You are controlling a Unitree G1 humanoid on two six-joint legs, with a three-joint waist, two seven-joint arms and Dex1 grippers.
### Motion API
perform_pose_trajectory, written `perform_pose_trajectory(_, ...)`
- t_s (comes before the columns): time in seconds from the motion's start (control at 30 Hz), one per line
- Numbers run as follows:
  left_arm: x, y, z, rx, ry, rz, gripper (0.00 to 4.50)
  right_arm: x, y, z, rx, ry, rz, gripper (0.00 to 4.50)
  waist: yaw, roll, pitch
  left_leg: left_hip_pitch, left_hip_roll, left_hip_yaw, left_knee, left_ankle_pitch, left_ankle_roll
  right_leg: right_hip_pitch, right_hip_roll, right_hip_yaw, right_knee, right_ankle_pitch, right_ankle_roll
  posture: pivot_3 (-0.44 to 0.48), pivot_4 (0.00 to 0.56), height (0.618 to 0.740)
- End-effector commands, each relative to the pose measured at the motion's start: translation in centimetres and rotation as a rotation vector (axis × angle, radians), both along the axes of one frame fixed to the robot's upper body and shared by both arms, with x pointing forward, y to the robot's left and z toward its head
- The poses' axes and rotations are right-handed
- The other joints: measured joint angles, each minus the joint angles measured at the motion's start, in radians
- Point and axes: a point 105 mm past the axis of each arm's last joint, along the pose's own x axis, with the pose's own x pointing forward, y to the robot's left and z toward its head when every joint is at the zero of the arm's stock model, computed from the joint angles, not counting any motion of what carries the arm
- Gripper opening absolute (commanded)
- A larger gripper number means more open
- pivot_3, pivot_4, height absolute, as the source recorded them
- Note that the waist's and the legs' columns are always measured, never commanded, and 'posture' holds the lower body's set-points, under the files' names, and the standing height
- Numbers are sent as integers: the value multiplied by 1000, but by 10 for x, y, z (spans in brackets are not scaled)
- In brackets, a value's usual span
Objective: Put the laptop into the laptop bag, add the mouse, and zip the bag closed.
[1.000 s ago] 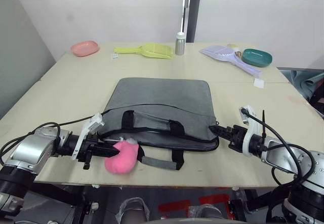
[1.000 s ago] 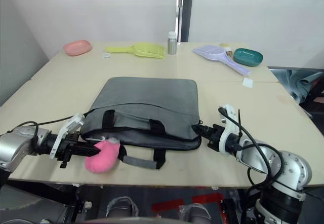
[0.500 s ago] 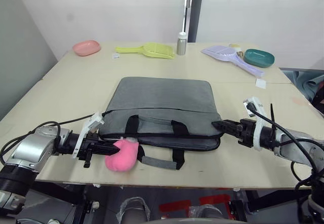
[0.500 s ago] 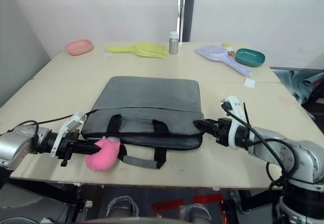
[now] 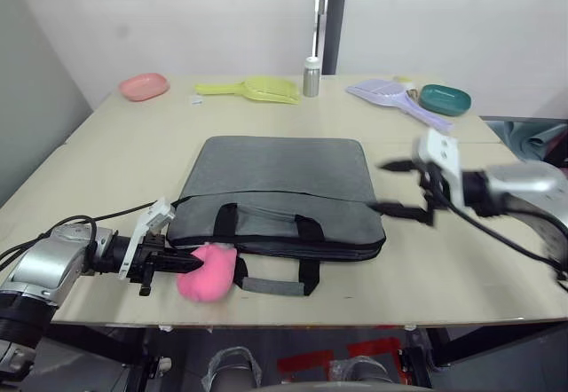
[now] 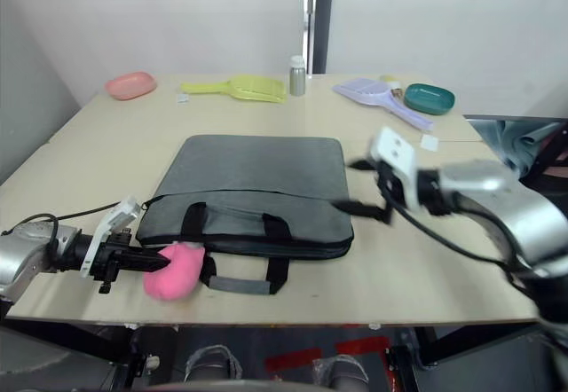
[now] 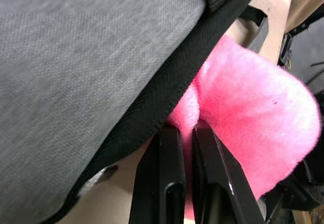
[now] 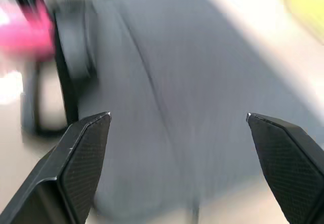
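We see a flat grey bag of coarsely woven matt cloth [image 5: 280,175], edged in black ribbed fabric, with black webbing strap handles [image 5: 306,230]. The pink ball charm [image 5: 207,273] is soft, fluffy plush. The pale table top [image 5: 133,144] looks like smooth matt wood laminate. The left gripper's black fingers [image 7: 167,183] have a smooth, slightly glossy plastic look; the right gripper's fingertips [image 8: 83,153] carry a fine dotted matt texture. The small cylindrical bottle [image 5: 311,77] appears brushed metal.

Before me, a pale beige table [image 5: 124,152] spans the scene, its top made of boards joined by a seam running toward 3 o'clock. Behind it at 12 o'clock stands a plain white wall [image 5: 177,19], split by a dark vertical post [image 5: 332,11]. A grey wall [image 5: 31,117] closes the 9 o'clock side. Soft, even light; dark floor [image 5: 497,356] below.
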Motion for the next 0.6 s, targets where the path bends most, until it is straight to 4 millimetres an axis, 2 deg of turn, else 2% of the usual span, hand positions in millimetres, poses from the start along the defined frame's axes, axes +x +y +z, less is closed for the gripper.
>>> perform_pose_trajectory(0.03,-3,2,3,14,-10,-7,0,2,56,7,107,-39,146,4479,-1,0,0,0,0,0,0,0,0,0,0,0,0,0,0,0,150,740)
perform_pose_trajectory(0.1,-3,3,3,19,-13,-5,0,13,85,8,148,-71,158,3586,-3,0,0,-2,0,0,2,0,0,-2,0,0,2,0,0,0,150,740)
perform_pose_trajectory(0.2,-5,3,3,22,-11,-6,0,28,111,6,178,-115,128,2646,3,-1,-1,-5,0,-2,2,0,0,-4,-1,-2,2,0,-1,0,150,740)
perform_pose_trajectory(0.3,-7,3,3,19,-8,-6,0,34,135,-2,155,-157,139,1624,8,-2,-1,-7,-1,-2,3,1,-2,-4,-1,-3,1,0,-1,0,150,740)
perform_pose_trajectory(0.37,-10,5,2,21,-2,-2,0,36,155,-28,98,-160,161,969,3,-2,-1,-7,-1,-3,3,2,-3,-4,-1,-3,1,0,-1,0,150,740)
perform_pose_trajectory(0.43,-12,6,2,27,-2,-2,0,38,163,-46,63,-153,171,278,-4,-2,-1,-6,-1,-3,3,1,-3,-4,-1,-3,1,0,-1,0,150,740)
perform_pose_trajectory(0.47,-12,6,2,28,-3,0,0,40,165,-59,31,-142,169,43,-7,-2,-1,-6,-1,-3,3,1,-3,-4,-1,-3,1,0,-1,0,150,740)
perform_pose_trajectory(0.57,-12,6,2,29,-4,2,0,44,167,-93,-31,-76,158,43,-10,-2,-1,-7,-1,-4,3,1,-3,-3,-1,-4,1,0,-1,0,150,740)
perform_pose_trajectory(0.6,-13,6,2,30,-3,2,0,47,165,-110,-58,-22,142,43,-12,-2,-1,-7,-1,-4,3,1,-3,-3,-1,-4,1,0,-1,0,150,740)
